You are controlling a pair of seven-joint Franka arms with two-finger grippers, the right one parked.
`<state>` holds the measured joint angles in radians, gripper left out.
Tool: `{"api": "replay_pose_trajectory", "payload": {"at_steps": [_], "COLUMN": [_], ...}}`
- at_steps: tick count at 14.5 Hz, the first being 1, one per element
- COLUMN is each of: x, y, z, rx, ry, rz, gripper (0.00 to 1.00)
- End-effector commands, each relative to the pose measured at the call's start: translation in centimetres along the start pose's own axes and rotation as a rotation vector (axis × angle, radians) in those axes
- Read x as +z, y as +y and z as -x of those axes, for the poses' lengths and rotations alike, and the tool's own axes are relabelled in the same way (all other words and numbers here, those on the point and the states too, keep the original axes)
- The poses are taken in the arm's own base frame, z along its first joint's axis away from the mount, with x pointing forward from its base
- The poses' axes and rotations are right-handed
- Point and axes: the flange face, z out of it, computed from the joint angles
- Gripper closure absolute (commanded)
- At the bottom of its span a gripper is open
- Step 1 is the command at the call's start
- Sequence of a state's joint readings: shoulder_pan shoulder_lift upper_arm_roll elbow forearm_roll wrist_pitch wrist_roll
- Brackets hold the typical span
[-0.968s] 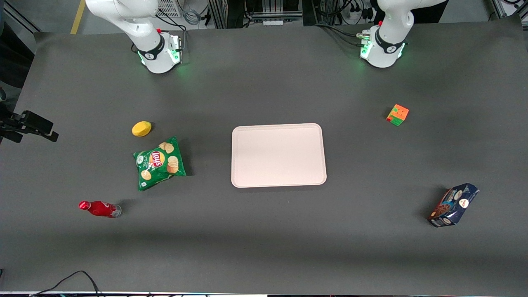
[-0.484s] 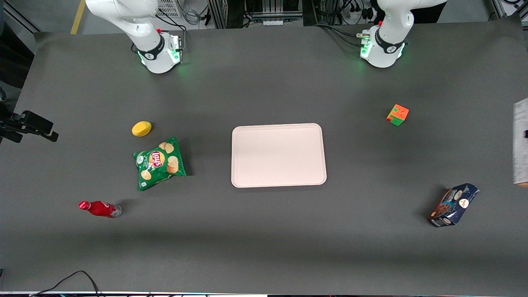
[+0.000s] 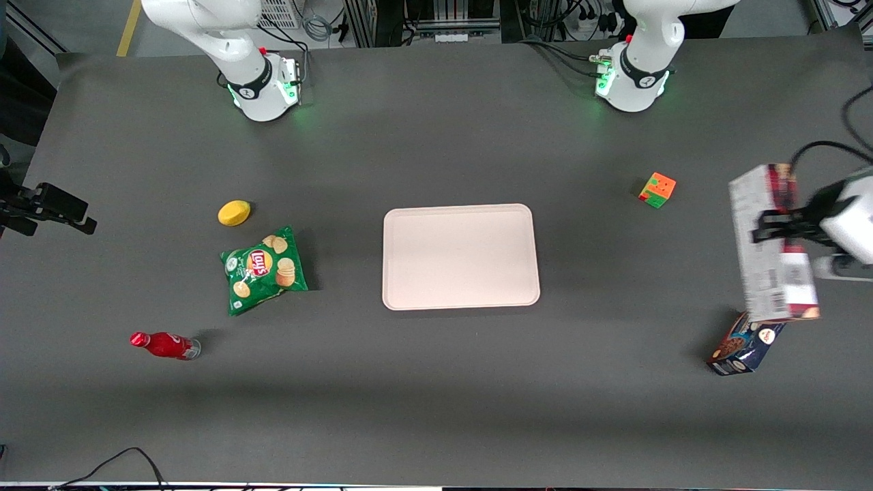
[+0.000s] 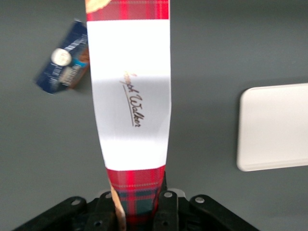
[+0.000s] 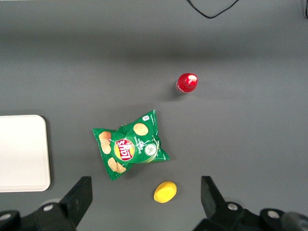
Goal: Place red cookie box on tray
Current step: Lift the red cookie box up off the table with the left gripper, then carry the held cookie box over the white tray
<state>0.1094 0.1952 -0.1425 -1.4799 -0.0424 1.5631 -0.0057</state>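
Observation:
My left gripper (image 3: 779, 227) is shut on the red cookie box (image 3: 771, 244) and holds it in the air at the working arm's end of the table, above the dark blue cookie box (image 3: 747, 344). In the left wrist view the red tartan box with its white label (image 4: 131, 96) runs out from between the fingers (image 4: 166, 211) of the gripper (image 4: 137, 211). The pale pink tray (image 3: 460, 256) lies flat in the middle of the table, apart from the box; its corner shows in the left wrist view (image 4: 274, 127).
A colourful puzzle cube (image 3: 657, 189) sits between the tray and the held box, farther from the front camera. Toward the parked arm's end lie a green chips bag (image 3: 263, 269), a yellow lemon (image 3: 234, 212) and a red bottle (image 3: 164, 344).
The left arm has come into the front view from the working arm's end, carrying the red cookie box toward the tray. One second ago neither showed.

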Motion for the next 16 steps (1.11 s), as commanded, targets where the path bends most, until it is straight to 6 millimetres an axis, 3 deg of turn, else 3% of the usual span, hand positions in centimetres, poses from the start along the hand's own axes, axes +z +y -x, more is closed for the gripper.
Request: {"api": "replay_pose_trajectory", "payload": {"at_steps": [1, 4, 8, 10, 14, 16], "x": [0.9, 3.1, 8.4, 11.3, 17.7, 21.6], "y": [9.0, 16.1, 26.1, 29.7, 34.1, 34.8], "z": [0.3, 0.6, 3.4, 4.4, 5.9, 7.2], "rx": [-0.101, -0.149, -0.14, -0.173, -0.111, -0.038], "ry": [0.006, 0.001, 0.079, 0.083, 0.111, 0.158], "rz": [0.003, 0.03, -0.015, -0.014, -0.027, -0.063], "gripper": [0.89, 0.89, 0.88, 0.88, 0.88, 0.88]}}
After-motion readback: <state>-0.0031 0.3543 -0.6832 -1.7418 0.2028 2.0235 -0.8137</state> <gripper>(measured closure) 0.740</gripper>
